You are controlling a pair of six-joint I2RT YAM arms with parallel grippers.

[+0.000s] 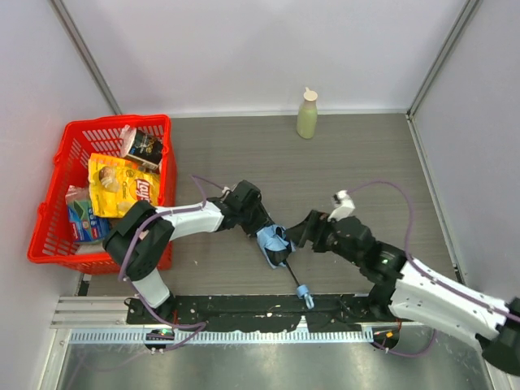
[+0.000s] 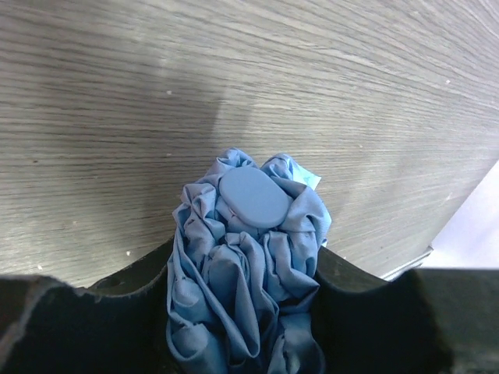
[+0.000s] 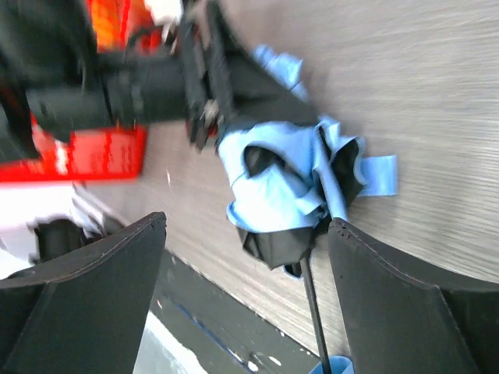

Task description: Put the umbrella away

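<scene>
Currently, on my wooden desk (image 1: 341, 162), right of the red basket (image 1: 49, 219), the umbrella (image 1: 276, 242) lies bunched near the front edge, its shaft pointing toward the arm bases. My left tool (image 2: 242, 273) is clamped on the blue fabric; my right tool (image 3: 247, 226) gapes wide just beside it.

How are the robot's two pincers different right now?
The left pincer is squeezed shut on the umbrella; the right pincer is wide open. The left pincer holds the blue cloth; the right pincer holds nothing. Both are black and close to the umbrella.
</scene>
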